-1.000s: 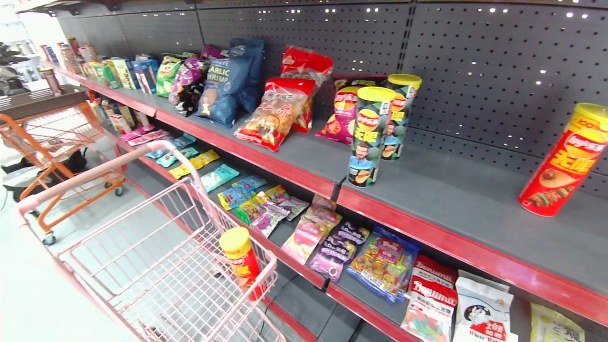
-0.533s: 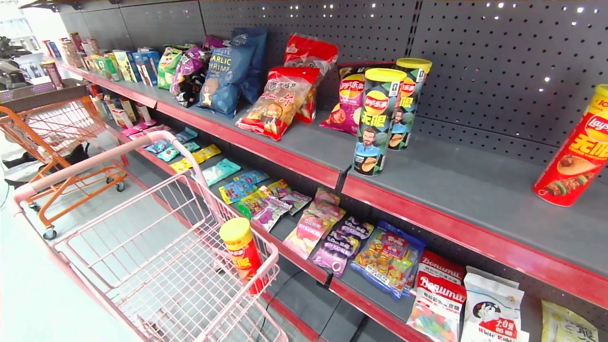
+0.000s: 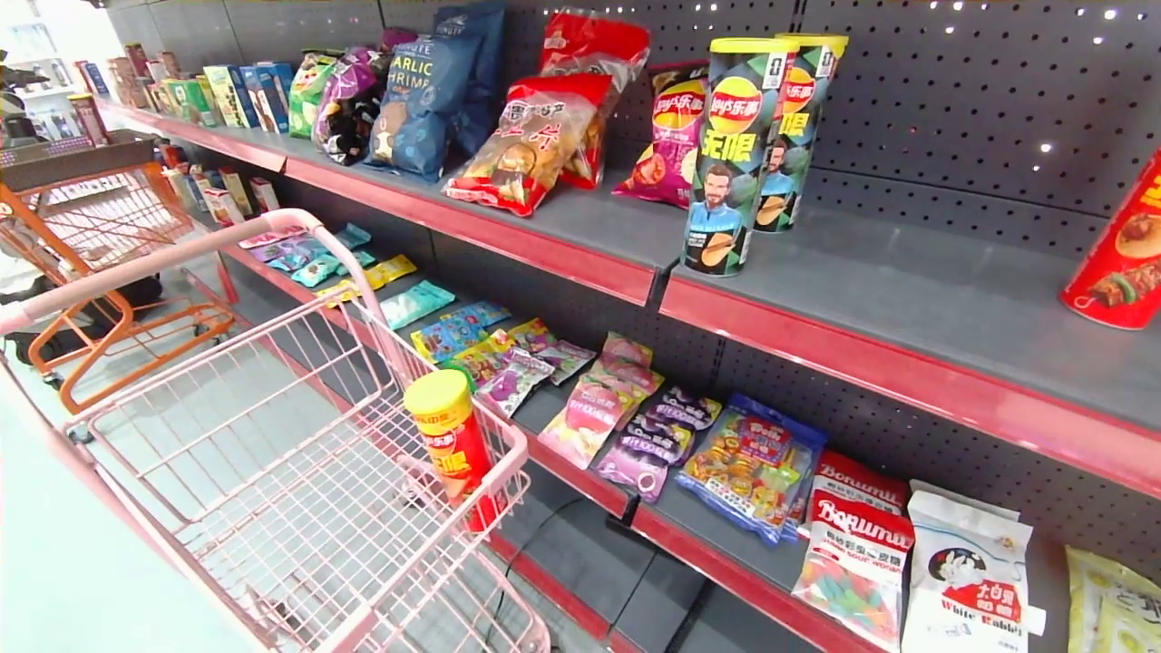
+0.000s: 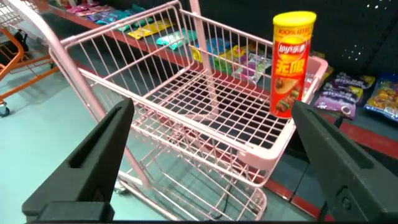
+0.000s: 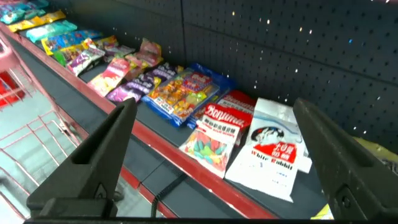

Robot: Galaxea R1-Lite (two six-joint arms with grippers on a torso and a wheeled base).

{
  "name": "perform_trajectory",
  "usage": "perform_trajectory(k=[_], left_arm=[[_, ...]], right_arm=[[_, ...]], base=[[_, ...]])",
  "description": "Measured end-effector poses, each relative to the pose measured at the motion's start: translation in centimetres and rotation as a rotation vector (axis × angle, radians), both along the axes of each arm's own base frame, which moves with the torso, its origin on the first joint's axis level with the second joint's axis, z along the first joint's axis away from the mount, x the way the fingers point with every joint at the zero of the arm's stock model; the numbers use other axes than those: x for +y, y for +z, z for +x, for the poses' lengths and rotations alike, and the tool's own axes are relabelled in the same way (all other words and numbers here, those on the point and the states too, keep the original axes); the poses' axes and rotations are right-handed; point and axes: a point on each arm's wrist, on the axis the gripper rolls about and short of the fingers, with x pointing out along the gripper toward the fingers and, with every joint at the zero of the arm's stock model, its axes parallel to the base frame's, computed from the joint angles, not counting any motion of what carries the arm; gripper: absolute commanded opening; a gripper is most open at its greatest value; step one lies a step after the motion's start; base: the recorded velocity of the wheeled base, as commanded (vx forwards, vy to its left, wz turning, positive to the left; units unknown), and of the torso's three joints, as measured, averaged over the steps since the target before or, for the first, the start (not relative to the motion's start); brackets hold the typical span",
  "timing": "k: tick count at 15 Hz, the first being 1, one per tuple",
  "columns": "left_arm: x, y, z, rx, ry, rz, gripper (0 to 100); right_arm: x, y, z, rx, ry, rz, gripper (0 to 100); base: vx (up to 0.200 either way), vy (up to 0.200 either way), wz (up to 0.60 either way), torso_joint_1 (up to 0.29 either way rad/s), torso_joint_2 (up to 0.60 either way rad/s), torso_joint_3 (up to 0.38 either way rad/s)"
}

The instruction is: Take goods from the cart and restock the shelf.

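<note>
Red chip canister (image 3: 451,449), yellow-lidded, upright in the pink cart's (image 3: 181,258) corner nearest the shelf (image 3: 907,299). Probably light, stiff and smooth but crushable; best gripped around mid-body. Left gripper (image 4: 212,106) spread wide, facing it, well apart. Right gripper (image 5: 214,102) likewise spread, above lower-shelf candy bags (image 5: 186,93).

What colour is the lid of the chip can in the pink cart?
Yellow lid on a red chip can; left wrist view shows it best.

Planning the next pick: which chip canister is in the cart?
The yellow-lidded red canister, upright in the pink cart's corner; the dark canisters and other red one are shelved.
</note>
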Motion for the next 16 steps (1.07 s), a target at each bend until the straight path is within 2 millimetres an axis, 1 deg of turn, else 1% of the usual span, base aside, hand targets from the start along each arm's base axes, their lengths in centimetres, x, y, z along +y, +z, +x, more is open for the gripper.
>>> perform_trajectory(k=[3,4,5,6,8,9,10,11,12,13,14,15,16], left_arm=[[0.0,0.0,0.0,0.000,-0.014,0.003,100],[-0.1,0.2,0.0,-0.007,-0.026,0.004,100],[-0.1,1.2,-0.2,-0.034,-0.033,0.001,100],[-0.1,2.6,-0.5,-0.065,-0.038,-0.013,100],[-0.1,7.0,-0.5,-0.107,-0.048,-0.072,100],[-0.1,9.5,0.3,-0.090,-0.049,-0.095,100],[-0.1,11.6,1.8,-0.050,-0.052,-0.113,100],[-0.1,13.2,3.8,-0.010,-0.059,-0.126,100],[-0.2,14.2,6.4,0.026,-0.080,-0.136,100],[-0.3,14.7,9.4,0.054,-0.121,-0.140,100],[-0.5,14.3,12.4,0.086,-0.179,-0.132,100],[-0.6,13.2,14.7,0.129,-0.232,-0.112,100],[-0.8,11.5,17.0,0.179,-0.288,-0.086,100]], right_arm=[[0.0,0.0,0.0,0.000,-0.002,-0.002,100],[0.0,0.0,0.0,0.000,-0.004,-0.002,100],[0.0,0.0,0.0,-0.001,-0.005,-0.002,100],[0.0,0.0,0.0,0.000,-0.004,-0.003,100],[0.0,0.0,0.0,0.000,-0.004,-0.004,100],[0.0,0.0,0.0,0.000,-0.004,-0.003,100],[0.0,0.0,0.0,0.000,-0.004,-0.003,100],[0.0,0.0,0.0,0.000,-0.004,-0.003,100],[0.0,0.0,0.0,0.000,-0.004,-0.003,100],[0.0,0.0,0.0,0.000,-0.004,-0.002,100],[0.0,0.0,0.0,-0.001,-0.004,-0.002,100],[0.0,0.0,0.0,0.000,-0.004,-0.002,100],[0.0,0.0,0.0,0.000,-0.003,-0.001,100]], base=[[0.000,0.000,0.00,-0.077,0.24,0.170],[0.000,0.000,0.00,-0.022,0.08,0.080],[0.000,0.000,0.00,0.000,0.00,0.000],[0.000,0.000,0.00,0.000,0.00,0.000],[0.000,0.000,0.00,0.000,0.00,0.000],[0.000,0.000,0.00,0.000,0.00,0.000],[0.000,0.000,0.00,0.000,0.00,0.000],[0.000,0.000,0.00,0.000,0.00,0.000],[0.000,0.000,0.00,0.000,0.00,0.000],[0.000,0.000,0.00,0.000,0.00,0.000],[0.000,0.000,0.00,0.000,0.00,0.000],[0.000,0.000,0.00,0.000,0.00,0.000],[0.000,0.000,0.00,0.000,0.00,0.000]])
